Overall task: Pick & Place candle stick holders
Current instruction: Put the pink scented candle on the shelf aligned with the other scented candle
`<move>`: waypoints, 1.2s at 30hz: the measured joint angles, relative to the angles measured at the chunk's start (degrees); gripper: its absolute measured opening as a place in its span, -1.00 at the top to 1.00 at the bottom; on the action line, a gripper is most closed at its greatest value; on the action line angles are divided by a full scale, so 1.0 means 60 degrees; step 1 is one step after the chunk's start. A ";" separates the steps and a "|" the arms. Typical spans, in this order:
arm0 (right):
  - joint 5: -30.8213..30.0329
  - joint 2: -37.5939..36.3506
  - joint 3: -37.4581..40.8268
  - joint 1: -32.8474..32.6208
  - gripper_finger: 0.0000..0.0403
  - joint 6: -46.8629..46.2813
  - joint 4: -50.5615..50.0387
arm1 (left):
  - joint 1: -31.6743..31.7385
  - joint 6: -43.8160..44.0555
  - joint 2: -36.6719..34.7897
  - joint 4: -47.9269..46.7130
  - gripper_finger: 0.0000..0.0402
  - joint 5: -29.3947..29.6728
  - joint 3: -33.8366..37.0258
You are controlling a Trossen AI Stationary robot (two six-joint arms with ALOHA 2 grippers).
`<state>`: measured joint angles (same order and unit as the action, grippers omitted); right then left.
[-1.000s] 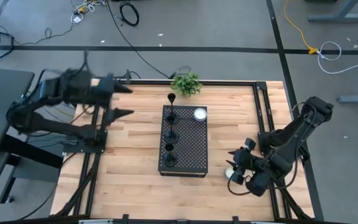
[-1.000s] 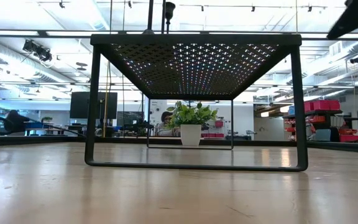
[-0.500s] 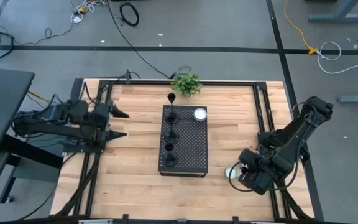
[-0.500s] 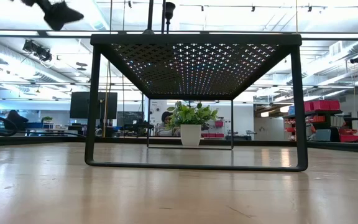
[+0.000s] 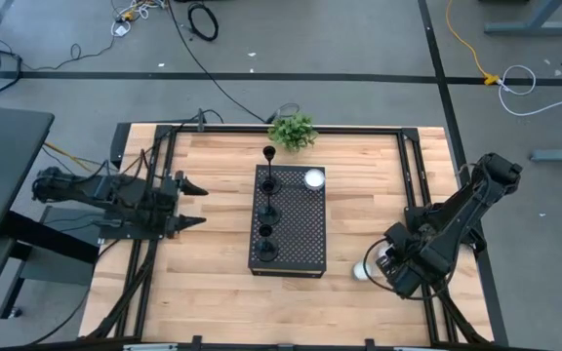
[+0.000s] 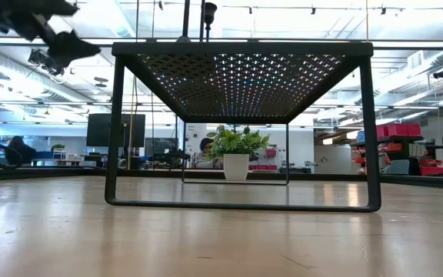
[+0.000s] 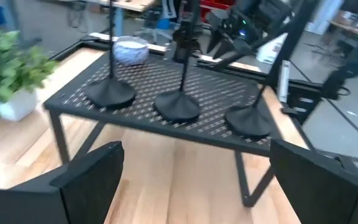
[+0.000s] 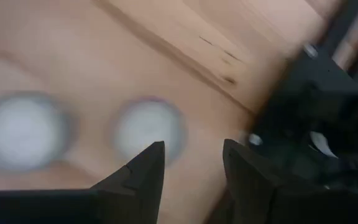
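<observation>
Three black candle stick holders (image 5: 267,210) stand in a row by their round bases on the left part of a black perforated box (image 5: 301,234). They also show in the left wrist view (image 7: 178,106). My left gripper (image 5: 195,205) is open and empty over the table's left side, pointing at the box; the low view shows it (image 6: 52,31) above table height. My right gripper (image 5: 381,267) is open near the right edge. It hangs over two small white candles (image 8: 148,127) on the table without touching them.
A white candle (image 5: 314,178) sits on the box's far right corner. A potted plant (image 5: 293,132) stands at the far edge behind the box. One white candle (image 5: 360,271) shows on the table between the box and my right gripper. Bare wood lies left of the box.
My left gripper has swung from the far left corner toward the near edge and come down. It now points level at the box and stays open. My right gripper has drawn back a little toward the right edge, away from the white candle.
</observation>
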<state>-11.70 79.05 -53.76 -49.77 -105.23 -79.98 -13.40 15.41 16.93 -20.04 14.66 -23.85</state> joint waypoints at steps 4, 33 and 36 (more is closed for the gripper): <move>0.0786 -0.0004 0.1033 -0.0002 0.19 -0.0303 0.0476 | -0.0981 -0.0117 -0.0404 0.0002 -0.99 0.1199 0.0403; 0.0273 -0.0044 0.1734 0.0035 0.69 -0.0540 0.2712 | -0.4563 -0.0194 -0.0700 -0.0460 -0.99 0.5056 0.0457; 0.0277 -0.0044 0.1734 0.0035 0.72 -0.0540 0.2731 | -0.4563 -0.0133 -0.0700 -0.0615 -0.99 0.4880 0.0457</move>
<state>-10.04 78.78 -43.35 -49.56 -108.47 -63.59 -40.77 14.61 12.73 -23.73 43.94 -21.10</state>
